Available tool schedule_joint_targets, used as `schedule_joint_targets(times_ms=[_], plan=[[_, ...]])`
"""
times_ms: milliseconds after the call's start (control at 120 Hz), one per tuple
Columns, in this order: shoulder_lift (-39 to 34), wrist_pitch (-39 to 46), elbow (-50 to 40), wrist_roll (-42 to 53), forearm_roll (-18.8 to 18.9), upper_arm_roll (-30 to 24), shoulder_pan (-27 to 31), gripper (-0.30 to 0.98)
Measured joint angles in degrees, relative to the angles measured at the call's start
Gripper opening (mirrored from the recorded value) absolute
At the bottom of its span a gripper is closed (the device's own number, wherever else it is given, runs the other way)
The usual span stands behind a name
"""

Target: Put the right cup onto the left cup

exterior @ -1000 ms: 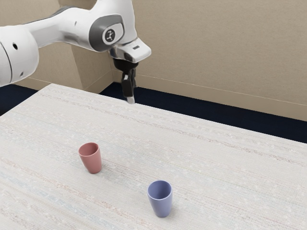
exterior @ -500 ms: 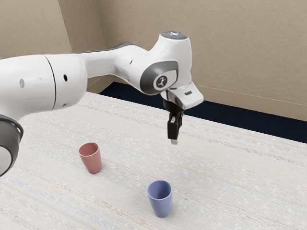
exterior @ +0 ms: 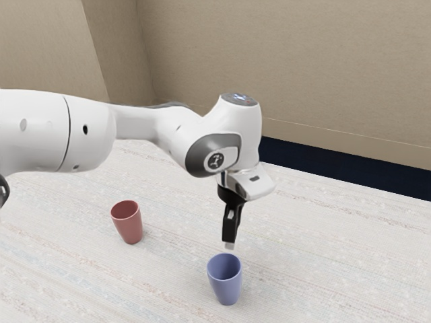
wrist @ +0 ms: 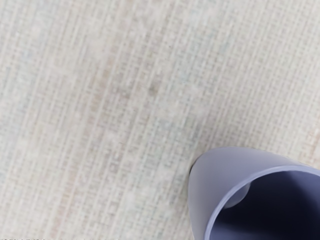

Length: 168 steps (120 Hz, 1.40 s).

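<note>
My gripper (exterior: 229, 246) points down just above the rim of the blue cup in the exterior view; from this side its fingers overlap, so their spacing is hidden. The blue cup (exterior: 227, 288) stands upright on the table, its mouth facing up. To the exterior view's left of it, and farther back, the red cup (exterior: 130, 227) also stands upright, well apart from it. In the wrist view the blue cup (wrist: 215, 182) is large and close under my hand, with its dark inside visible.
The pale woven-patterned table (exterior: 323, 249) carries both cups. Its far edge runs below a beige wall (exterior: 303, 67). My arm's links reach across above the table, higher than the red cup.
My hand has swung from the far side of the table toward the exterior view's right and near side, then come down close over the blue cup. Both cups stay where they were.
</note>
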Motion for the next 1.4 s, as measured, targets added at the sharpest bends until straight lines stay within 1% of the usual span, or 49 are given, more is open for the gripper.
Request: schedule_joint_targets(times_ms=[233,425,458,567,633,717,825,1033,1192,1283,1400], plan=[[1.75,2.4,-1.73,-1.49,-0.17,-0.08,-0.43,0.69],[1.78,4.57,-5.19,-2.58,-0.49,-0.25,-0.5,0.67],[1.82,4.82,-5.37,-2.77,-0.51,-0.26,-0.53,0.62],[1.73,5.43,-5.8,-3.39,-0.43,-0.3,-0.61,0.33],[1.63,5.69,-5.9,-3.78,-0.31,-0.35,-0.63,0.19],[1.58,5.91,-6.01,-4.28,-0.04,-0.42,-0.64,0.08],[1.49,6.1,-6.04,-4.96,0.19,-0.44,-0.64,-0.01],[0.83,6.29,-6.49,-6.17,0.5,-0.44,-0.65,-0.07],[-2.44,6.01,-8.09,-7.13,0.7,-0.45,0.01,-0.09],[-5.79,5.57,-9.7,-7.62,0.84,-0.39,2.23,-0.09],[-8.84,5.17,-11.01,-8.15,2.04,-0.36,6.25,-0.09]])
